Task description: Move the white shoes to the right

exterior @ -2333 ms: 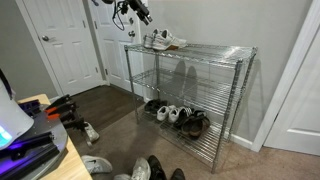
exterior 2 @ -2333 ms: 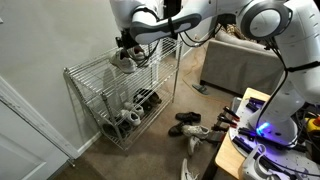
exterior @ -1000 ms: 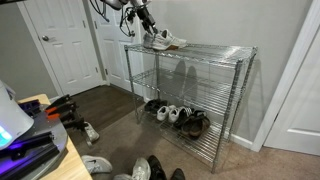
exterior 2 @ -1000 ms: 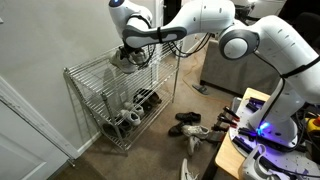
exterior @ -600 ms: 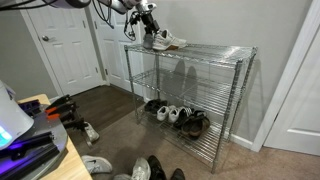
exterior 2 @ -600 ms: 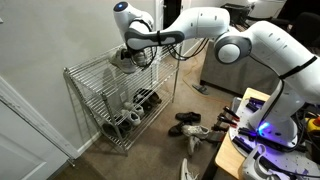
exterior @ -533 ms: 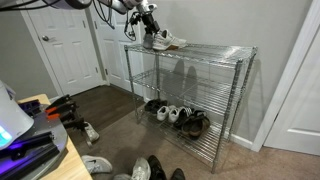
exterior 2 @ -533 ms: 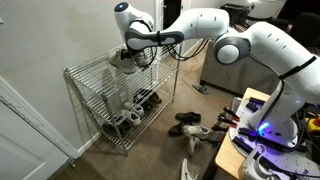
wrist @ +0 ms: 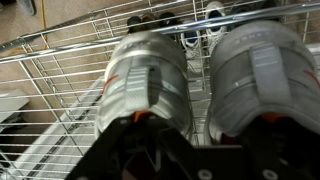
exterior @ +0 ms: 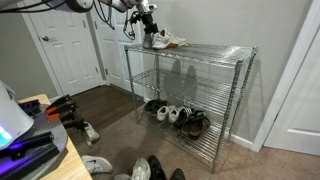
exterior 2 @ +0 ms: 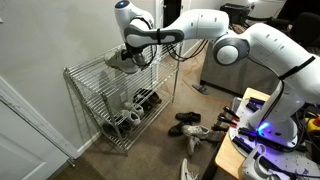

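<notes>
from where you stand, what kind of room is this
Likely a home, maybe a hallway or bedroom: a wire shoe rack, loose shoes on the floor, white panel doors.

Wire rack (exterior: 215, 52) stands on floor (exterior: 110, 105). Top shelf: white shoes (exterior: 166, 40), side by side, at left end in an exterior view. Bottom shelf: shoe row (exterior: 178, 117). Floor near rack: loose shoes (exterior: 150, 168).

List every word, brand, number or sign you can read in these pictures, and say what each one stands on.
No text can be read in any view.
white shoes: no brand or label shows; the wrist view is blurred.
wire rack: no signs.
shoes on the bottom shelf: too small to tell.
</notes>
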